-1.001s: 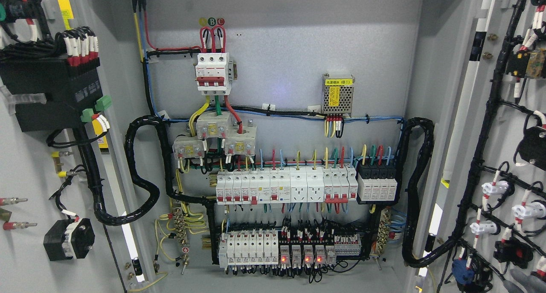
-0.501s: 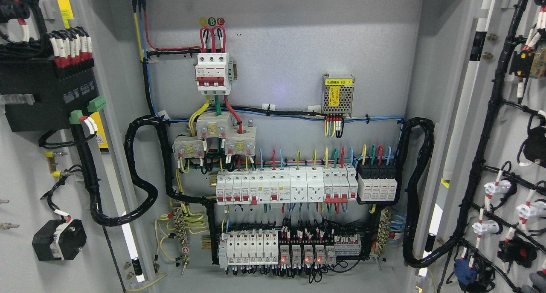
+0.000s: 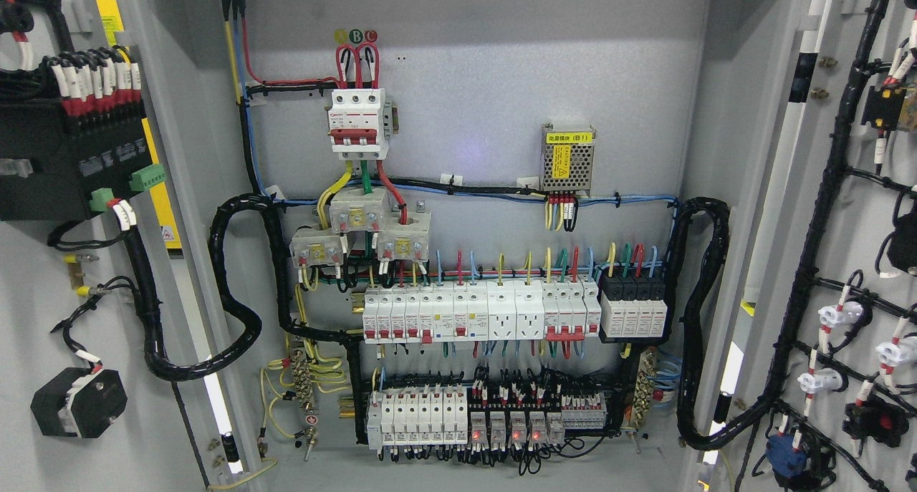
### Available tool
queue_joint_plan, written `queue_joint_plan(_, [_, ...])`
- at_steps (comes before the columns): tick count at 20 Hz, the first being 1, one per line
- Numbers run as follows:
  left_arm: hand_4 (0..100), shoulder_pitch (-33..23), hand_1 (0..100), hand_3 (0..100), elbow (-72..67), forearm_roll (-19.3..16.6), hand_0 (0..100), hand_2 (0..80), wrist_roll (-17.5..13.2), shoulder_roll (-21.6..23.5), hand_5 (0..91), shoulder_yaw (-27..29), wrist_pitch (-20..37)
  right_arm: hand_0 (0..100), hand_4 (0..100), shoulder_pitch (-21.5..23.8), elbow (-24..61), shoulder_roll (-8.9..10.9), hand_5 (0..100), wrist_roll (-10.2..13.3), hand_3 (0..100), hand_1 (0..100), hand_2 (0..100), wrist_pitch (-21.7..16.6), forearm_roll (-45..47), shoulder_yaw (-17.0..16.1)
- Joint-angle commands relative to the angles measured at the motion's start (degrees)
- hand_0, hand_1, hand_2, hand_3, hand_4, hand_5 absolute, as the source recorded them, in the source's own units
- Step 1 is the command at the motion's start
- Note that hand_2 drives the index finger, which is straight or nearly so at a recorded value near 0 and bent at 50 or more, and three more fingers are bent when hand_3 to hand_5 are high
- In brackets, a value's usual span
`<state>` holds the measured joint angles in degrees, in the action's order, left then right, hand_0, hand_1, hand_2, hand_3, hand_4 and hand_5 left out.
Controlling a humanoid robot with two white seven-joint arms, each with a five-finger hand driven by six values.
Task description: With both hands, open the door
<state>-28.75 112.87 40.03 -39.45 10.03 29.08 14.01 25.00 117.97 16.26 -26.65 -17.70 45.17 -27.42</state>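
Both doors [image 3: 43, 277] swung wider; no hand visible.

Both doors [image 3: 43, 298] stand open, cabinet [image 3: 473, 84] wiring exposed.

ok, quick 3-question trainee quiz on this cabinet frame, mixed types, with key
1. True or false: both doors stand open.
2. The red lights glow on the: A) bottom relay row B) power supply C) top breaker.
3. Fill in: the power supply's label is ____.

Key:
1. True: left door and right door are swung out.
2. A: relay row; not the power supply or top breaker.
3. Yellow.
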Motion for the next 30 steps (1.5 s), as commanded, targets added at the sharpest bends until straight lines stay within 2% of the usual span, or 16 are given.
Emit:
queue_joint_plan(1, [0, 0.27, 0, 0, -8.62, 1.98, 0, 0.0, -0.19, 5.96, 0.0, 3.79, -0.04, 22, 0, -0.65, -1.43, -0.52, 0, -0.15, 0, 0, 0, 0.03, 0.09, -3.77])
queue_joint_plan(8, [0, 2.73, 0, 0, -14.60, 4.53, 0, 0.0, -0.19, 12.64, 0.0, 3.52, -0.04, 22, 0, -1.00, -2.22, -0.61, 0, -0.16, 0, 0, 0, -0.06, 0.09, -5.71])
queue_joint_plan(13, [0, 4.22, 0, 0, -15.66, 4.88, 0, 0.0, -0.19, 14.05, 0.0, 3.43, -0.21, 22, 0, -1.00, -3.10, -0.70, 0, -0.24, 0, 0, 0, -0.06, 0.18, -5.89])
queue_joint_plan(17, [0, 5.63, 0, 0, -16.62, 6.99, 0, 0.0, -0.19, 15.28, 0.0, 3.43, -3.11, 21, 0, -1.00, -3.97, -0.70, 0, -0.24, 0, 0, 0, -0.06, 0.26, -5.89])
queue_joint_plan(21, [0, 6.68, 0, 0, -18.29, 7.08, 0, 0.0, -0.19, 16.95, 0.0, 3.61, -3.12, 21, 0, -1.00, -3.89, -1.49, 0, -0.24, 0, 0, 0, -0.23, 0.88, -5.89])
queue_joint_plan(30, [0, 7.74, 0, 0, -20.75, 7.69, 0, 0.0, -1.60, 18.26, 0.0, 4.49, -3.12, 22, 0, -0.92, -3.54, -1.23, 0, -0.33, 0, 0, 0, -0.41, 1.23, -5.71])
